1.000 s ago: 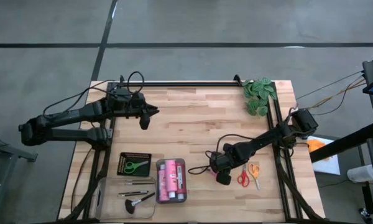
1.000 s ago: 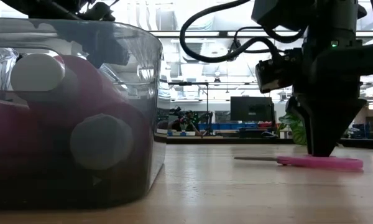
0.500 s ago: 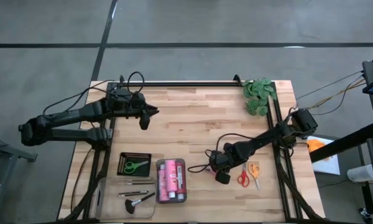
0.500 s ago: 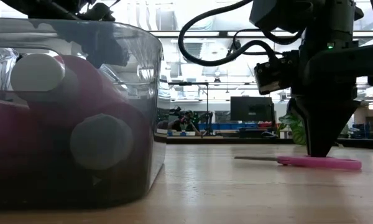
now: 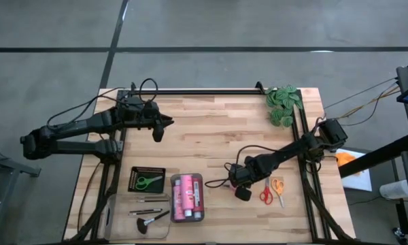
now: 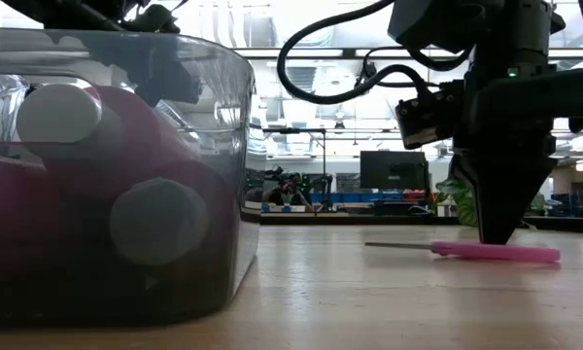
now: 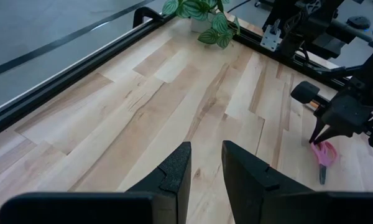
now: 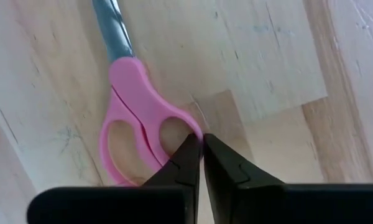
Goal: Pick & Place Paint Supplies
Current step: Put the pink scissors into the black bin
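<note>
Right end effector (image 8: 201, 144) of mine is down on the light wooden bench (image 5: 211, 129), its two dark fingers pinched shut on the outer loop of the small pink plastic-handled scissors (image 8: 137, 118); the tips meet right at the handle's rim, so I judge the bite thin. The scissors lie flat, steel blade pointing away from my wrist.

To do this step well I would lift straight and slowly, watching whether the blade end droops or the handle swivels in the pinch. If it slips, a deeper regrip through the loop seems safer than carrying it on the edge.

Just beside me lie the red-handled and orange-handled scissors (image 5: 272, 190), close enough that a sideways drag could nudge them. Toward the other side sits the clear plastic tub of pink paint bottles (image 5: 187, 198), then the black tray holding green-handled scissors (image 5: 147, 180), with thin dark brushes and a fluffy black-tipped brush (image 5: 149, 219) near them at the bench's near edge. The bench between me and those trays is bare wood.

Farther off, my left end effector (image 5: 158, 132) hovers over the far left part of the bench, fingers (image 7: 174, 177) slightly apart and holding nothing. The green leafy plant (image 5: 283, 103) sits at the far right corner, well apart.
</note>
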{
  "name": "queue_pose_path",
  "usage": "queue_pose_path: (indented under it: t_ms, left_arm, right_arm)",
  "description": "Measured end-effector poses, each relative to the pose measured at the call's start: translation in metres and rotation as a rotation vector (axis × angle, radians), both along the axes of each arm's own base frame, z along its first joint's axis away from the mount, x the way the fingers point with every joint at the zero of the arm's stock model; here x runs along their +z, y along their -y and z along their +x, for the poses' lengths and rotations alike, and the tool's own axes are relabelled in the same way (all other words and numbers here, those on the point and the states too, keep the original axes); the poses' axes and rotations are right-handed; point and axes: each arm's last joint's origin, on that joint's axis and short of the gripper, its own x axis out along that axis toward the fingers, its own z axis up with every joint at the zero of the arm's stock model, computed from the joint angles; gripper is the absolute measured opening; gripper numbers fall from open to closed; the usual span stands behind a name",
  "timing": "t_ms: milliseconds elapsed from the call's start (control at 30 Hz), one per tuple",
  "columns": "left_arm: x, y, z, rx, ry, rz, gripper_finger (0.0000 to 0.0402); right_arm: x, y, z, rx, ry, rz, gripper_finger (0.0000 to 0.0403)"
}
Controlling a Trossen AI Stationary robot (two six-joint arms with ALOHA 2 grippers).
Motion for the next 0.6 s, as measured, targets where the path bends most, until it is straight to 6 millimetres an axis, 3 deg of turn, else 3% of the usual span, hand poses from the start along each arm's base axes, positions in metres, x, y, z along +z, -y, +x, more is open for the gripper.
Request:
queue_pose_path:
  t_ms: [367, 600]
  left_arm:
    - [0.0, 0.0, 0.0, 0.0, -0.001, 0.0, 0.0093]
    - [0.0, 0.0, 0.0, 0.0, -0.006, -0.002, 0.0093]
  right_arm:
    - [0.022, 0.02, 0.002, -0.062, 0.061, 0.029, 0.0009]
    - [0.05, 0.036, 0.001, -0.108, 0.172, 0.061, 0.0008]
